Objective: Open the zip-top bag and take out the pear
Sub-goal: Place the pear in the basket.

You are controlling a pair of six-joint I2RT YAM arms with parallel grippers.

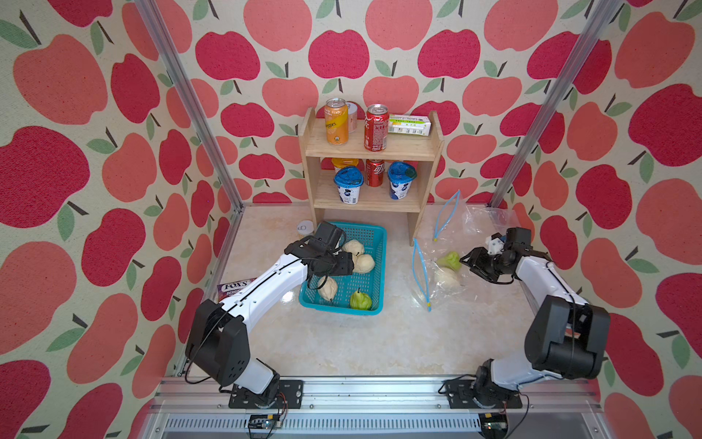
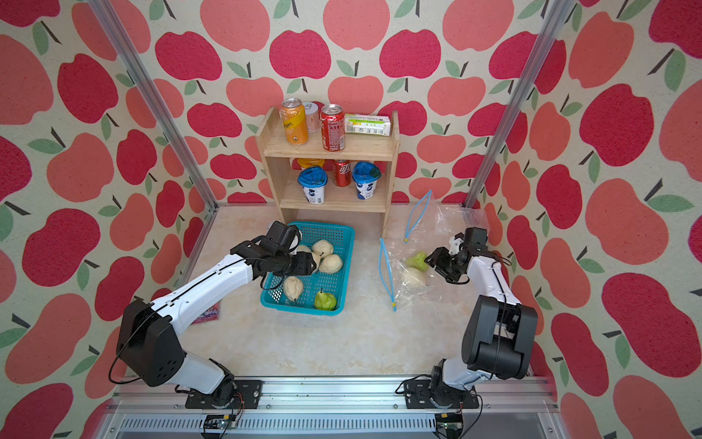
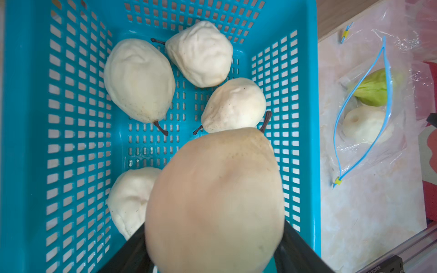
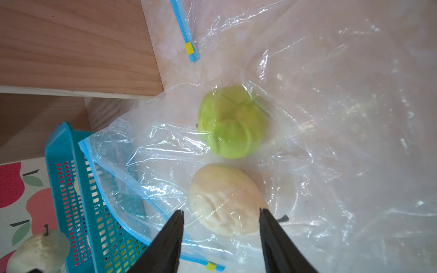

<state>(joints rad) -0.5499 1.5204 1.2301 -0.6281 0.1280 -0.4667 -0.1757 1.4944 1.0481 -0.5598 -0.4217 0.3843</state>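
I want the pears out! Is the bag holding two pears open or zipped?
Open: the bag has blue zipper strips bowed apart, green pear and pale pear showing through the gap.

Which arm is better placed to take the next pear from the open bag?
Right. The right gripper, open, hangs over the zip-top bag, pointed at the pale bagged pear. The left gripper is over the basket, holding a beige pear.

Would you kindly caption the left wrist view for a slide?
Left arm's jaws grip a pale yellow pear above a turquoise plastic basket holding four pale pears.
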